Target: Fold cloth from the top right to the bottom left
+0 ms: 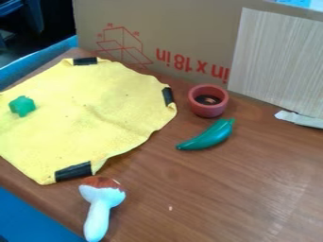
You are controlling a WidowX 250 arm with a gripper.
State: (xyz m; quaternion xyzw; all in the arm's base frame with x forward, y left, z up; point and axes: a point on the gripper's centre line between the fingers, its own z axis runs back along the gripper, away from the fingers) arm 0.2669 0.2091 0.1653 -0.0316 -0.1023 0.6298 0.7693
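Observation:
The yellow cloth [95, 118] lies spread out on the left part of the brown table, mostly flat, with slight ripples and a small crease near its lower edge. Black tape strips mark it at the top, at the right corner and at the bottom. A small green star-like piece [22, 106] rests on the cloth's left side.
A green pepper [208, 136] and a small red pot [208, 100] stand right of the cloth. A white mushroom with a brown cap [101, 205] lies just below it. Cardboard [183, 33] walls off the table [252, 189] at the back.

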